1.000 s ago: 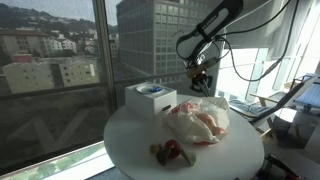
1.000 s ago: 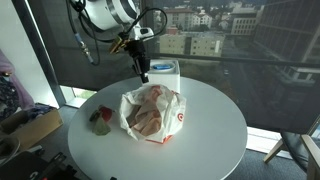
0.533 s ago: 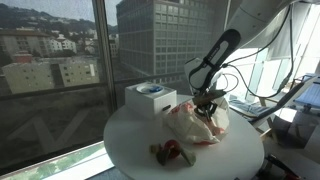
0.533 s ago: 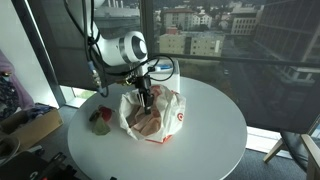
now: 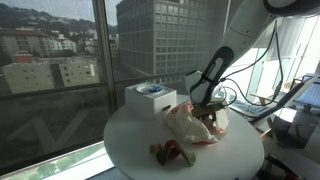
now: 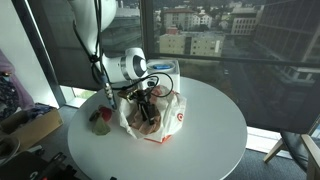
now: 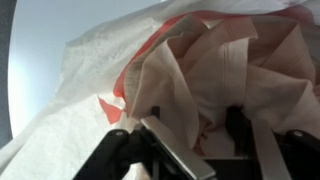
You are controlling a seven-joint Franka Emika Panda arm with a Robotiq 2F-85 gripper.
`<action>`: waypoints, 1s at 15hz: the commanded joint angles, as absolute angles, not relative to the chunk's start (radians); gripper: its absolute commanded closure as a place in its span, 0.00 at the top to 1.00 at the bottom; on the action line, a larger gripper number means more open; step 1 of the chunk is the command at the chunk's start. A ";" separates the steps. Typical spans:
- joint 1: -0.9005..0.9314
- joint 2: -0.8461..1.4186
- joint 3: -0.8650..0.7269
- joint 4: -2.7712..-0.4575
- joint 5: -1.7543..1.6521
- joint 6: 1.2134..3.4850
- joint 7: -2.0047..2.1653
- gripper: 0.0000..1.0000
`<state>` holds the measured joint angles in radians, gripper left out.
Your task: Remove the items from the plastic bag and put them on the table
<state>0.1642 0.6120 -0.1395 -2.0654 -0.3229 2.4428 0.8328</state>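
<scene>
Our hand (image 7: 195, 128), spread (gripping nothing), sits in the wrinkly translucent white plastic bag (image 6: 172, 118), pale pink cloth pieces (image 7: 215, 70) straight ahead.

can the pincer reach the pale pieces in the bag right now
Probably yes. The pincer is down in the open mouth of the bag, jaws apart. In the wrist view the pale pieces lie right in front of it with nothing in between.
</scene>
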 commanded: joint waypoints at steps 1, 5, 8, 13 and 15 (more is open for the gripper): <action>0.217 0.655 -0.186 -2.043 -0.346 2.458 0.865 0.99; 0.247 0.689 -0.217 -2.021 -0.373 2.465 0.875 1.00; 0.269 0.706 -0.238 -2.005 -0.398 2.470 0.891 0.75; 0.324 0.709 -0.272 -1.993 -0.487 2.457 0.939 0.40; 0.341 0.703 -0.282 -1.992 -0.511 2.428 0.968 0.23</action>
